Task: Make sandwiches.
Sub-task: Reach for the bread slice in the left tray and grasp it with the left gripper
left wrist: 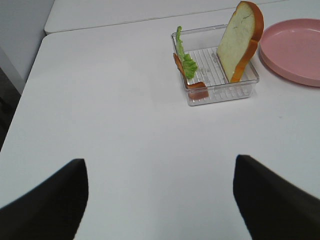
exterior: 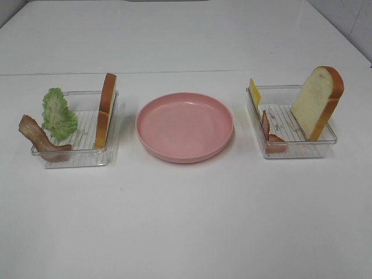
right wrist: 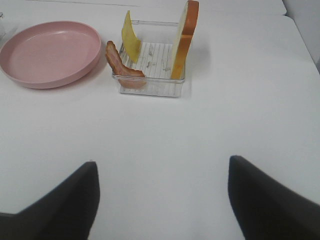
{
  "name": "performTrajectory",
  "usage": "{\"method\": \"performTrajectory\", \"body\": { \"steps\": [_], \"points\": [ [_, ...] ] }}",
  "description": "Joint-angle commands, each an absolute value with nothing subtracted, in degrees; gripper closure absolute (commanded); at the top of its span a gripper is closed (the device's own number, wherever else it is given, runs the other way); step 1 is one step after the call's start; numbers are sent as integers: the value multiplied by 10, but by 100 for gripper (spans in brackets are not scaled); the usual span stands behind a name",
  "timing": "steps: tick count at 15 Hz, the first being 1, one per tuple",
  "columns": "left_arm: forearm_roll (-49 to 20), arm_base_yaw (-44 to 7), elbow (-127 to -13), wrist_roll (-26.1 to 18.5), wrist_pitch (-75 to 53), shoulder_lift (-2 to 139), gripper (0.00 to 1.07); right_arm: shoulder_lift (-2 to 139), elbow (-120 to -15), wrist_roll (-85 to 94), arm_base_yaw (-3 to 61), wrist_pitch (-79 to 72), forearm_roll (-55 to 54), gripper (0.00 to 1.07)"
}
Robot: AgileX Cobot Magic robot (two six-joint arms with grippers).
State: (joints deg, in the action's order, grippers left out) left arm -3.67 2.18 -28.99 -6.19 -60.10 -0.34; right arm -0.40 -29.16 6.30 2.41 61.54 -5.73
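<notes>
White table, pink plate at centre. One clear tray on each side of the plate, close beside it but not touching.

Left tray: left bread slice stands on edge against the right wall, with its crust edge toward the high camera. Lettuce leaf is upright at the left wall. Left bacon strip hangs over the near-left corner, one end poking up past the rim.

Right tray: right bread slice leans upright at the right wall, white face turned toward the plate. Cheese square is on edge at the far-left corner. Right bacon strip is propped along the left wall, its lower end curled in the near-left corner.

Sandwich parts are all separate and split between the two trays, none stacked.

Left gripper: fingers spread wide with only bare table between them, grasping nothing. It hangs near and left of the left tray, well apart from it.

Right gripper: also spread wide and grasping nothing, over bare table on the near side of the right tray, well apart.
</notes>
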Motion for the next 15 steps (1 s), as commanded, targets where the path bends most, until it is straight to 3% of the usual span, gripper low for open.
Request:
{"method": "performTrajectory", "body": {
  "steps": [1,8,15],
  "points": [
    [-41,22,-287,-58,-596,-15,30,-11,-290,65,21,610,-56,39],
    [-43,22,-323,-34,-553,8,30,-11,-290,65,21,610,-56,39],
    [-84,22,-405,-41,-430,299,30,-11,-290,65,21,610,-56,39]
  ]
}}
